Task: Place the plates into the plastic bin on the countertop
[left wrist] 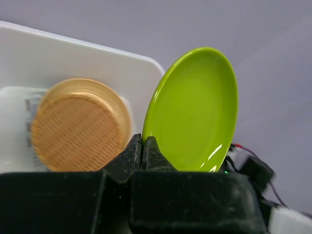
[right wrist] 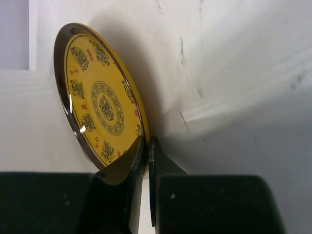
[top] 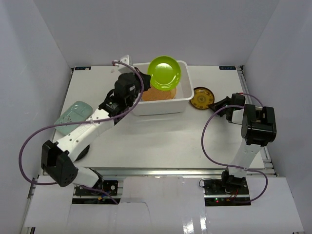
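Note:
My left gripper [top: 147,81] [left wrist: 142,141] is shut on the rim of a lime green plate [top: 164,72] [left wrist: 195,107], held tilted above the far part of the white plastic bin [top: 161,107] [left wrist: 73,51]. A ribbed orange plate [top: 157,94] [left wrist: 78,127] lies inside the bin. To the right of the bin, a yellow plate with a dark pattern [top: 201,98] [right wrist: 100,105] sits on the countertop [top: 161,139]. My right gripper [top: 218,103] [right wrist: 146,141] is shut on that plate's right rim. An oblong mint-green plate [top: 73,116] lies at the left edge.
White walls enclose the countertop at the back and on both sides. A dark round shape [top: 84,151] shows partly under the left arm near the front left. Purple cables loop beside both arms.

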Available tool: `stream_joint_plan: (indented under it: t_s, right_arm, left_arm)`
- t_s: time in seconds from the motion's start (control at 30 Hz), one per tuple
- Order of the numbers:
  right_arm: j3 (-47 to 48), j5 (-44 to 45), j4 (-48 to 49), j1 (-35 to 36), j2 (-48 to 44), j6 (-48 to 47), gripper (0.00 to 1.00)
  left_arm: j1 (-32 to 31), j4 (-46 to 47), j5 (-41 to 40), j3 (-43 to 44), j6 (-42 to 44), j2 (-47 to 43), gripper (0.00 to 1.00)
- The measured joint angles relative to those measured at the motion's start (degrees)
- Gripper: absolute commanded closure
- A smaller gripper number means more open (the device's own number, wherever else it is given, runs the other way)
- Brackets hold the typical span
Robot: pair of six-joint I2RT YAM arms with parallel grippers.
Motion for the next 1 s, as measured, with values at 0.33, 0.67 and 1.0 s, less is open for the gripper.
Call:
stream_joint_plan:
  t_s: [0.33,0.67,1.0]
  right_arm:
    - [-14.64,4.87,-1.95,-3.61,-25.2,-1.22,0.92]
    - [-3.65,-0.24,-8.87,0.22,-43.5,-7.63,0.92]
    - [14.38,2.03,-17.81,22.84,-34.51,-15.23,0.92]
  left_arm:
    - [12.33,-12.85,8.5,15.13,1.4,21.31,1.0]
    - [14.34,-19.43,8.72,17.38,3.76,31.06,0.61]
    - [14.56,-18.03,7.82,15.89,5.97,26.45,0.02]
